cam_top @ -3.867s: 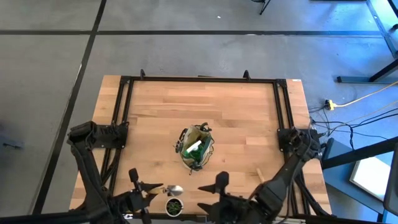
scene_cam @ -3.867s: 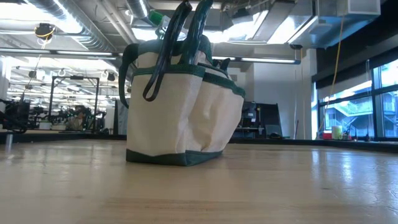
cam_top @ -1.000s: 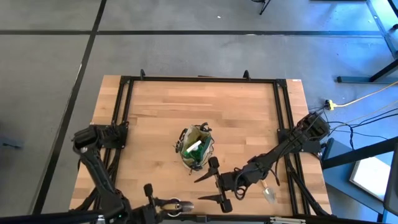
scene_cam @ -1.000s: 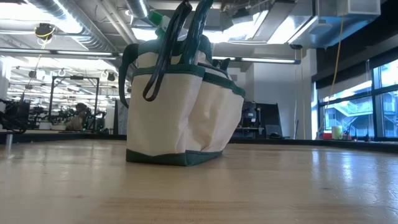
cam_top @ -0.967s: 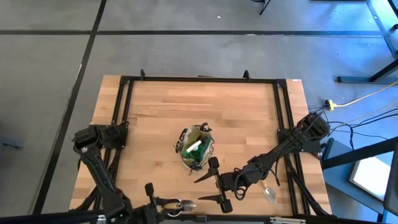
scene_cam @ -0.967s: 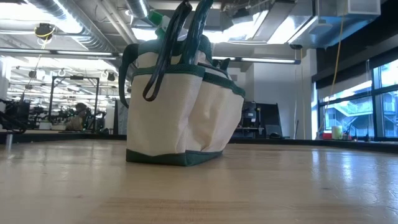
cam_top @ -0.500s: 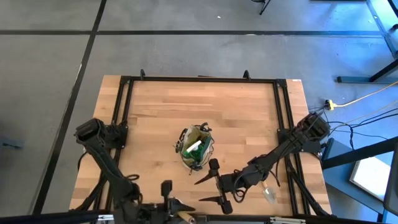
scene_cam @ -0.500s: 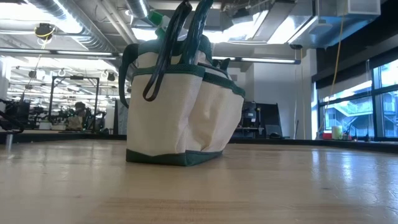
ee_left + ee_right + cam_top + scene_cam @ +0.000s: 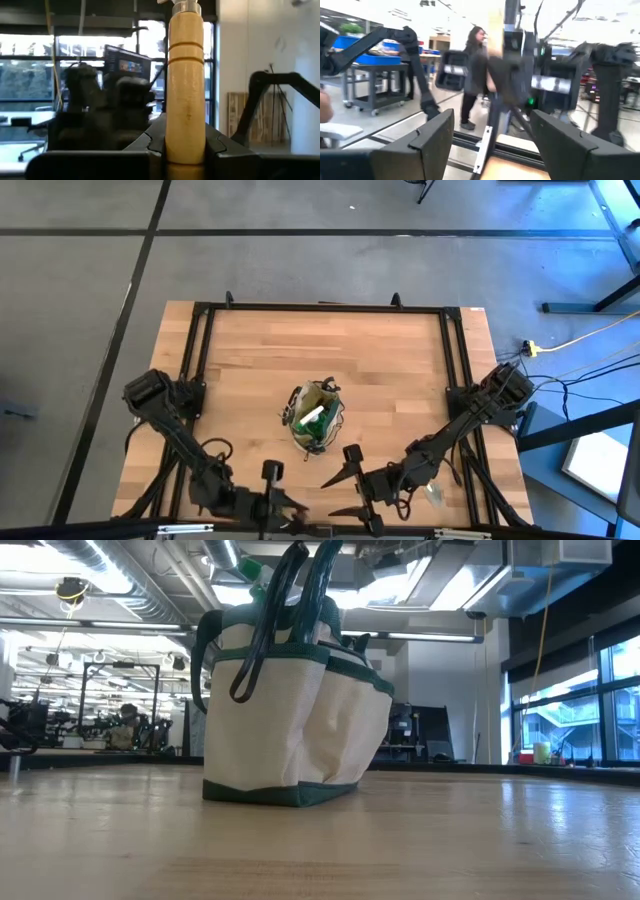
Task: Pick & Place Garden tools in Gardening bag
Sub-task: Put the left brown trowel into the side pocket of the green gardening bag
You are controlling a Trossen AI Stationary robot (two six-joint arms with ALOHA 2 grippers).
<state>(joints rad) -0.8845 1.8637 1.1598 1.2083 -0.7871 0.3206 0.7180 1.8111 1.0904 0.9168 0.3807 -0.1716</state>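
Left pincer (image 9: 185, 150) clamped on a wooden handle (image 9: 185, 85), presumably a trowel or fork, handle pointing up past the fingers; in the high view sitting at the near edge of the counter (image 9: 400, 370), just left of centre (image 9: 272, 505). Right pincer (image 9: 345, 490) spread wide and holding nothing, hanging near the near edge too, right of the bag (image 9: 314, 418). Bag standing upright mid-counter, mouth up, a white-topped green bottle (image 9: 311, 416) already poking out. One more tool (image 9: 434, 493) lying beside the right arm, too small to tell which. Looks like the carry step: tool gripped, not yet over the bag. Best bet: lift high enough to clear the loop straps (image 9: 290, 600), come in over the mouth from above, tip the metal end down, and only let go once well inside the rim. Soft bag, so any nudge on the side could tip it. Worth aiming for the gap next to the bottle.
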